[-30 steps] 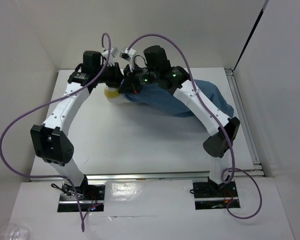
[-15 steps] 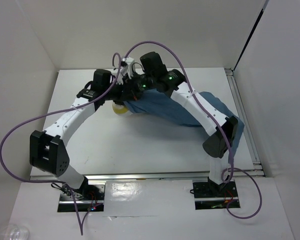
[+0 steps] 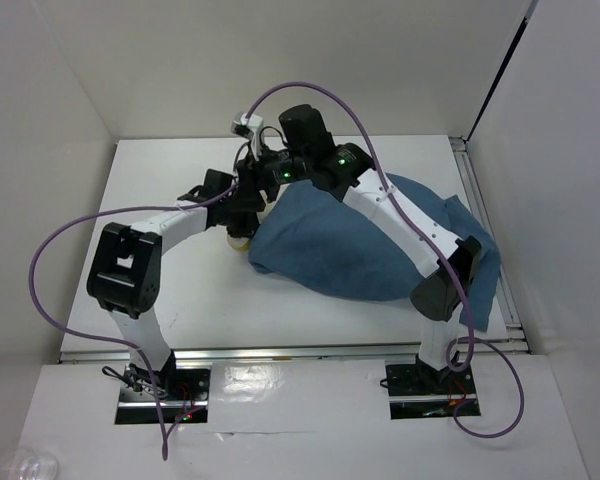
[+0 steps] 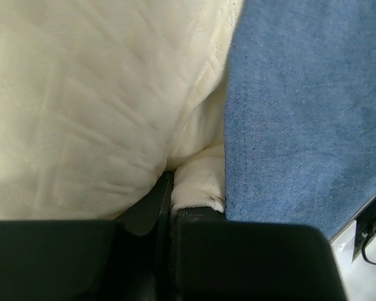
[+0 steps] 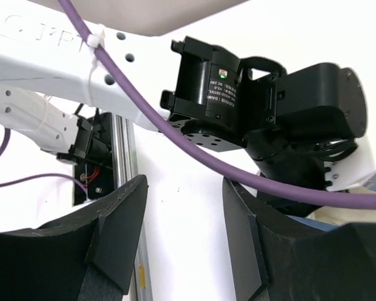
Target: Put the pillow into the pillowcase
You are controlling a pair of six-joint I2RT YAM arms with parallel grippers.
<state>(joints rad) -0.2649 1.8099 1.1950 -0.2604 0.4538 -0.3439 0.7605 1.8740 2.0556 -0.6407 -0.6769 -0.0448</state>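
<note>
The dusty-blue pillowcase lies bulging and wrinkled on the table's middle and right. Only a small yellow corner of the pillow pokes out at its left end. In the left wrist view the cream quilted pillow fills the left side and the pillowcase the right. My left gripper is shut on a fold of the pillow at that opening; from above, the left gripper is at the sack's left end. My right gripper is open and empty, hovering just above, the right gripper facing the left wrist.
The white table is walled on three sides. Metal rails run along its right edge and near edge. A purple cable and the left arm's black wrist hang right in front of my right fingers.
My right gripper has opened and let go of the pillowcase, which has dropped and spread over the table. The left arm has moved down, and less of the pillow shows.
</note>
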